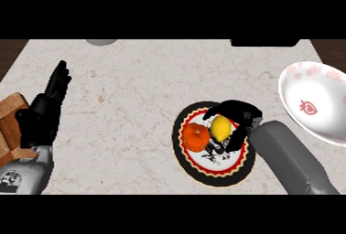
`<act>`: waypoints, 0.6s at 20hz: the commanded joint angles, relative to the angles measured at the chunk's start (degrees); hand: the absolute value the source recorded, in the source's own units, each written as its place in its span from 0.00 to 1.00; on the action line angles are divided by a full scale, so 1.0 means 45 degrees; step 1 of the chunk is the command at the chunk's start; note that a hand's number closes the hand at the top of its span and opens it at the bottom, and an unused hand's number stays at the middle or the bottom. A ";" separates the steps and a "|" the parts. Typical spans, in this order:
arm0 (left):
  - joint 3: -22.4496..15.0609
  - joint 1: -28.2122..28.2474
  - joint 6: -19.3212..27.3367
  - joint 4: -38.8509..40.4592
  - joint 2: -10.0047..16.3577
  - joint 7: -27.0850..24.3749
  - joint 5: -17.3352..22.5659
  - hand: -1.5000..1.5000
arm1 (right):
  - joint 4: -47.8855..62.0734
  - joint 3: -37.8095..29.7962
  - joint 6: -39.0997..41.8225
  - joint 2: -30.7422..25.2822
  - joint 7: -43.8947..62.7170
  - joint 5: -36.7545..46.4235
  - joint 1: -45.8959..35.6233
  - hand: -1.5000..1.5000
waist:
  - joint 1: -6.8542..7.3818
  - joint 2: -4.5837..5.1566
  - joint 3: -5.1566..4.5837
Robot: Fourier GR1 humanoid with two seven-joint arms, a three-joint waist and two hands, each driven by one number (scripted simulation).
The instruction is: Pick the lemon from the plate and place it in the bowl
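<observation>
Two fruits show against the plate [218, 177] under our right hand [236, 112]: the lemon [220, 128] and, touching it on the side away from our palm, an orange fruit [195, 137]. We have the right hand arched over the far half of the plate, its fingers curled down round the top of the lemon and the thumb tucked against the lemon's right side, but we are not yet grasping the lemon, and its yellow skin shows between the black fingers. The lemon is over the middle of the plate; whether it rests on the plate or hangs just above it, we cannot tell. The orange fruit lies just to the left of the hand, outside its grasp.

The plate has a white middle with dark markings (partly hidden by the fruit) and a red and black rim. Our grey right forearm [290, 160] comes in from the lower right and covers the plate's right edge.

The bowl [317, 87] stands to the right of the hand and slightly farther out, apart from the plate, with a strip of desk [135, 91] between them. It is white inside with red marks.

Well to the left of the right hand, our left hand [44, 112] rests released near the desk's edge, fingers straight and pointing away from us, beside a wooden object [8, 123].
</observation>
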 commanded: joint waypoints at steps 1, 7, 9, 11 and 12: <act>0.0077 -0.0426 -0.0031 0.0168 -0.0273 0.0445 -0.0241 0.50 | 0.1324 0.0336 -0.1314 0.0613 -0.1356 0.1215 -0.0241 1.00 | 0.0029 0.0053 0.0021; 0.0909 -0.0343 -0.0747 0.0595 -0.0154 -0.0117 -0.0045 0.50 | 0.1073 -0.0619 -0.1306 0.0537 -0.2034 0.1465 0.0099 1.00 | -0.0043 0.0027 0.0016; 0.0752 0.0148 -0.0806 -0.0065 -0.0309 -0.0025 -0.0235 0.50 | 0.0232 -0.0601 -0.0797 0.0945 -0.1365 0.1559 0.0398 1.00 | -0.0045 0.0008 0.0014; 0.0626 0.0083 -0.0577 0.0044 -0.0519 -0.0112 -0.0383 0.50 | -0.0013 -0.0245 -0.2018 0.1884 -0.0491 0.1932 0.1230 1.00 | -0.0083 0.0000 0.0014; 0.0624 -0.0088 -0.0366 0.0339 -0.0665 -0.0115 -0.0454 0.50 | -0.1309 -0.0242 -0.1907 0.2255 0.0873 0.1806 0.1716 1.00 | -0.0223 -0.0041 0.0008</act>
